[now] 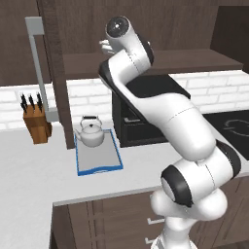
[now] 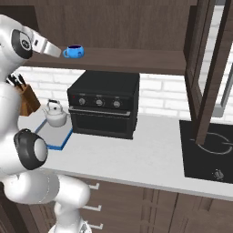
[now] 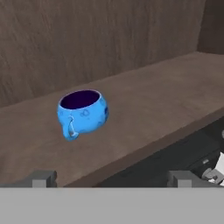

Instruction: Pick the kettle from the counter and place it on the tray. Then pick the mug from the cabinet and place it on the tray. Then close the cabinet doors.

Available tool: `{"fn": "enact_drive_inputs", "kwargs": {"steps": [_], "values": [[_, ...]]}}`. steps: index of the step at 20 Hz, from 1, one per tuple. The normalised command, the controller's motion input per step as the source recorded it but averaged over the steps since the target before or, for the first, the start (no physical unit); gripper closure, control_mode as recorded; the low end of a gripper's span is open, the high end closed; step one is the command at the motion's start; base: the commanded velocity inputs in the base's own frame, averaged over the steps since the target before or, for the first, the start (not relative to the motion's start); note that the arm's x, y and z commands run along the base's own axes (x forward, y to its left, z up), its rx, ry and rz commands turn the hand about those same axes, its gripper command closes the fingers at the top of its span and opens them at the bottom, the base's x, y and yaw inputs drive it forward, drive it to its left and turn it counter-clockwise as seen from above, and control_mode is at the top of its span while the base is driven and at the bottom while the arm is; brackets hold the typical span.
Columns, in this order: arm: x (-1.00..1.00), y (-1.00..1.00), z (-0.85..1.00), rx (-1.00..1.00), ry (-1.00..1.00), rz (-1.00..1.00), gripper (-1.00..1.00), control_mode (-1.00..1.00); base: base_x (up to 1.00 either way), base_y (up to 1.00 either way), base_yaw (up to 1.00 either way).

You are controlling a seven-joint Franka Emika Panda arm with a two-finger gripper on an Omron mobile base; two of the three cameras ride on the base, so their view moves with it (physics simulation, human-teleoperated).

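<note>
We see our gripper [image 3: 112, 178] spread wide and holding nothing, raised before the cabinet [image 2: 136, 27] shelf, blue mug [image 3: 82, 113] upright near the shelf's front edge just ahead, kettle [image 1: 91, 132] on the blue-rimmed tray's [image 1: 99, 168] back edge, counter [image 2: 136, 154] below.

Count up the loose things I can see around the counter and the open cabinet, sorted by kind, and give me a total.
Kettle: 1, standing on the tray
Tray: 1, on the counter
Mug: 1, on the cabinet shelf, untouched
Knife block: 1
Countertop oven: 1
Total: 5
</note>
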Motion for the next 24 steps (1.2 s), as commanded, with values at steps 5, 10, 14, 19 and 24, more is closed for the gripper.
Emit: {"fn": "enact_drive_inputs", "kwargs": {"steps": [5,10,14,19,24], "values": [[0.13,0.0,-0.01,0.1,0.0,-0.11,-1.0,-1.0,0.0,0.0,0.0],[0.19,0.0,-0.1,0.02,0.04,-0.04,-1.0,-1.0,0.0,0.0,0.0],[0.22,0.0,-0.21,0.0,0.08,0.0,-1.0,-1.0,0.0,0.0,0.0],[0.26,-0.02,-0.06,0.0,0.02,0.0,-1.0,-1.0,0.0,0.0,0.0],[0.21,-0.01,0.0,0.0,0.0,0.0,-1.0,-1.0,0.0,0.0,0.0]]}}
